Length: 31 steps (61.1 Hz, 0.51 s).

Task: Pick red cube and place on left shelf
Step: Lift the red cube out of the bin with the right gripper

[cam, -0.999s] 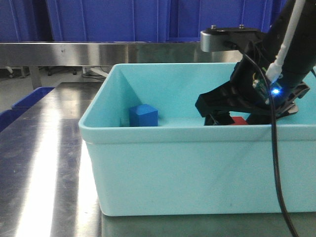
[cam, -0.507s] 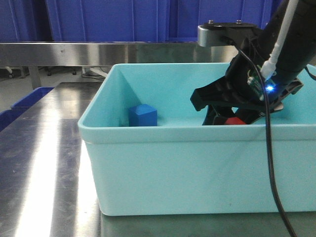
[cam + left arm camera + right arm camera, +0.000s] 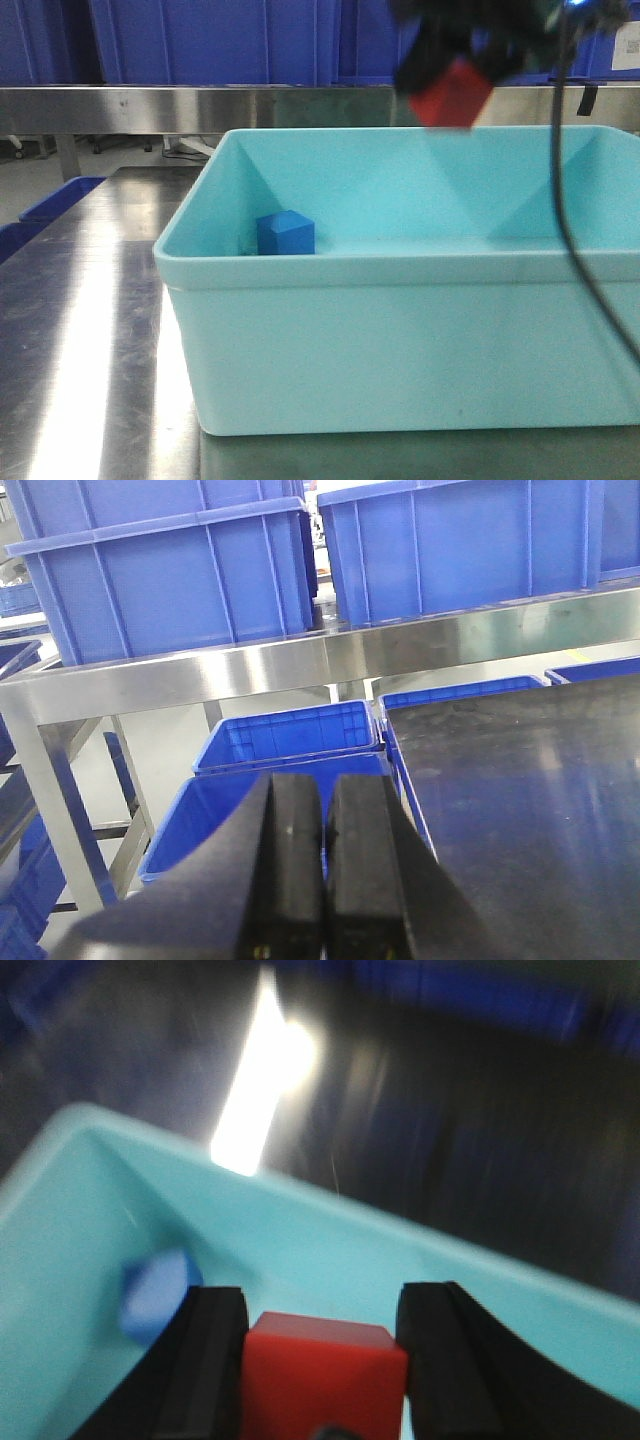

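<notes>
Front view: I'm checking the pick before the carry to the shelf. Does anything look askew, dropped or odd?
Nothing stands out. The red cube sits squarely between the fingers of the right gripper, clear above the teal bin. The blue cube rests flat on the bin floor. The only oddity is motion blur.

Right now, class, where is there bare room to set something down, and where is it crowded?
Free: the steel table left of the teal tub; the tub floor right of the blue cube. Crowded: the tub's left wall by that cube, and overhead where the right gripper holds the red cube.
</notes>
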{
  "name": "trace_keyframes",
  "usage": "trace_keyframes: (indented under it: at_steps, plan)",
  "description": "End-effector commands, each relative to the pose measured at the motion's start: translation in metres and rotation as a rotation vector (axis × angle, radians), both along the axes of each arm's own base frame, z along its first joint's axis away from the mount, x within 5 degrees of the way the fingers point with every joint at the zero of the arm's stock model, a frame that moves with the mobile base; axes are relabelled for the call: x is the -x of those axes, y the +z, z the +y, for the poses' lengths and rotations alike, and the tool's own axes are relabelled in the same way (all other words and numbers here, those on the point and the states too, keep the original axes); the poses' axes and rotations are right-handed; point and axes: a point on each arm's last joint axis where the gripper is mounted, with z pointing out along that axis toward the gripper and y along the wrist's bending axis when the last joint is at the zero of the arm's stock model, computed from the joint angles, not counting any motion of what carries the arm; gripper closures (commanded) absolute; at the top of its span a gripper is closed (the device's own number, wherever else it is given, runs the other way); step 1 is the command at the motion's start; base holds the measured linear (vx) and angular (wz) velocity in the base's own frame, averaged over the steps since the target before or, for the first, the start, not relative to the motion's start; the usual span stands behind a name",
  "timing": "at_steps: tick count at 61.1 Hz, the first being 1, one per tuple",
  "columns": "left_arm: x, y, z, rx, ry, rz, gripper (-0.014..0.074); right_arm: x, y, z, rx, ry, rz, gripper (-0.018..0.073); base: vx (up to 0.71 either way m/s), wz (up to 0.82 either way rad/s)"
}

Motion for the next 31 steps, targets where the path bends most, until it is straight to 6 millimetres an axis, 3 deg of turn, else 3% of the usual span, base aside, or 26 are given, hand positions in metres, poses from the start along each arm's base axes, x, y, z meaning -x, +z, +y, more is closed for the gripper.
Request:
trace_keyframes:
  at_steps: [1,12,21,31]
  plan:
    - [-0.001,0.000,0.000,0.005,-0.004,-0.061,0.0491,0.016,0.053,-0.010,-0.099,0.005,-0.230,0.0509,0.00,0.00]
    - [-0.001,0.000,0.000,0.005,-0.004,-0.061,0.0491,0.038,0.077,-0.044,-0.122,-0.080,-0.314,0.0509,0.00,0.00]
    - [-0.001,0.000,0.000,0.005,-0.004,-0.061,0.0491,0.056,0.072,-0.077,-0.120,-0.185,-0.358,0.0509,-0.02,-0.10]
    - [-0.001,0.000,0.000,0.005,-0.004,-0.061,0.0491,0.089,0.060,-0.105,-0.126,-0.279,-0.432,0.0509,0.00,0.00]
